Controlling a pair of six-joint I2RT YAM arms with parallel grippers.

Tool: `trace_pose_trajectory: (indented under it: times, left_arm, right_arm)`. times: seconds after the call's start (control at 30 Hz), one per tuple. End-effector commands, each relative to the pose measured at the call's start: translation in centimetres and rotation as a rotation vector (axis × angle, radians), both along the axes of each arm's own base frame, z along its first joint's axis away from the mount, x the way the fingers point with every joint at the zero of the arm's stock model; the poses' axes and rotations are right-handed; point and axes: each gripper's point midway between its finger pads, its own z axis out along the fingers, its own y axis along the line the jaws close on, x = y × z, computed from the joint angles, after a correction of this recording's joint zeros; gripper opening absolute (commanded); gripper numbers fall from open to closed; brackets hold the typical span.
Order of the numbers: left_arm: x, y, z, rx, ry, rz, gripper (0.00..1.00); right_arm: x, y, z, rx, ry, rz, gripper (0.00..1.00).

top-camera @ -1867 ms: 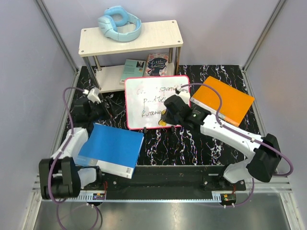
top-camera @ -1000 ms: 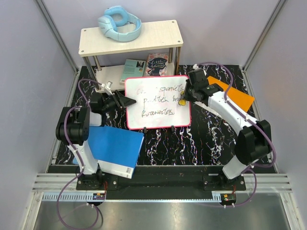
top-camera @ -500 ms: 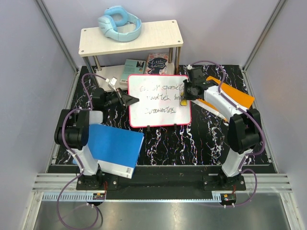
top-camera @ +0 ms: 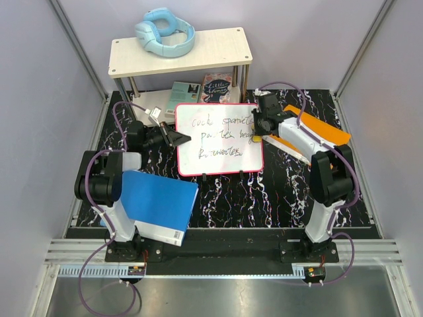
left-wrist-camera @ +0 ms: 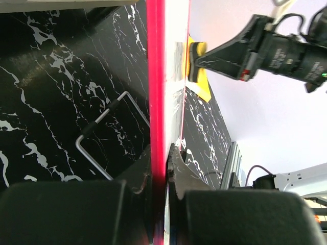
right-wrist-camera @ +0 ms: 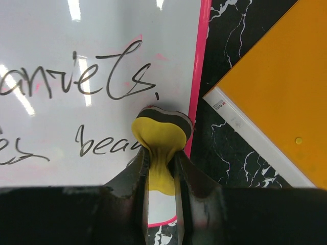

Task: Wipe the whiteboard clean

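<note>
The whiteboard, white with a pink-red rim, stands in the middle of the dark marble table with three lines of dark handwriting on it. My left gripper is shut on the board's left edge; in the left wrist view the red rim runs between the jaws. My right gripper is shut on a yellow eraser sponge. The sponge's dark face presses on the board just inside its right rim, beside the writing. The same sponge shows at the board's far edge in the left wrist view.
A blue book lies front left, partly under my left arm. An orange book lies right of the board, under my right arm. A two-tier shelf stands at the back with light-blue headphones on top and books below.
My left gripper has shut on the board's left edge. The board has shifted slightly right and up. My right gripper with the sponge has moved across the board to the right rim.
</note>
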Motion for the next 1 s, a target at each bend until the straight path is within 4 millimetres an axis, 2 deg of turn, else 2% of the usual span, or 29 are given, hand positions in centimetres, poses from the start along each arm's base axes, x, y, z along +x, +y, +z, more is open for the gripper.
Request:
trace_pose_trajectory:
  times: [0.0, 0.13, 0.27, 0.47, 0.6, 0.63, 0.67, 0.7, 0.73, 0.77, 0.8, 0.83, 0.87, 0.9, 0.93, 0.97]
  left_arm:
    - [1.5, 3.5, -6.2, 0.211, 0.014, 0.165, 0.0]
    - [1.5, 3.2, -6.2, 0.219, 0.006, 0.151, 0.0]
    - [1.4, 2.8, -6.2, 0.229, -0.001, 0.134, 0.0]
    - [1.2, 2.4, -6.0, 0.238, -0.01, 0.113, 0.0]
    - [1.1, 2.2, -6.0, 0.238, -0.015, 0.105, 0.0]
    - [1.1, 2.2, -6.0, 0.239, -0.015, 0.105, 0.0]
    - [1.1, 2.2, -6.0, 0.238, -0.014, 0.105, 0.0]
    - [1.1, 2.1, -6.0, 0.239, -0.013, 0.103, 0.0]
    - [1.1, 2.0, -6.0, 0.24, -0.016, 0.096, 0.0]
    - [1.1, 2.0, -6.0, 0.241, -0.016, 0.095, 0.0]
    - [1.1, 1.9, -6.0, 0.244, -0.014, 0.093, 0.0]
    - [1.1, 1.9, -6.0, 0.248, -0.017, 0.091, 0.0]
    - [1.1, 1.8, -5.9, 0.248, -0.021, 0.088, 0.0]
    - [1.1, 1.9, -6.1, 0.251, -0.017, 0.09, 0.0]
    - [1.0, 1.7, -6.0, 0.252, -0.019, 0.085, 0.0]
    - [1.1, 1.7, -6.0, 0.252, -0.018, 0.084, 0.0]
  right_arm:
    - [1.1, -0.1, -1.8, -0.032, -0.004, 0.031, 0.0]
    - [0.5, 1.6, -3.3, 0.039, 0.038, 0.089, 0.0]
    - [0.0, 4.3, -2.6, 0.101, 0.02, 0.133, 0.0]
    - [-1.0, 8.6, -2.1, 0.064, -0.028, 0.181, 0.0]
    - [-1.9, 12.5, -2.7, 0.073, -0.02, 0.24, 0.0]
    - [-2.3, 14.4, -2.1, 0.078, -0.034, 0.276, 0.0]
    - [-2.5, 15.2, -2.0, 0.076, -0.036, 0.291, 0.0]
    - [-2.9, 16.2, -2.7, 0.069, -0.025, 0.314, 0.0]
    - [-3.1, 18.1, -1.6, 0.083, -0.048, 0.349, 0.0]
    - [-3.6, 19.0, -2.5, 0.072, -0.024, 0.369, 0.0]
    - [-3.7, 19.9, -2.6, 0.068, -0.021, 0.383, 0.0]
    - [-3.7, 21.9, -1.1, 0.086, -0.049, 0.413, 0.0]
    - [-4.2, 22.6, -2.8, 0.058, -0.007, 0.428, 0.0]
    - [-3.4, 23.9, -1.4, 0.069, -0.039, 0.436, 0.0]
    - [-3.6, 24.8, -1.5, 0.061, -0.033, 0.45, 0.0]
    - [-4.5, 25.5, -3.8, 0.023, 0.024, 0.468, 0.0]
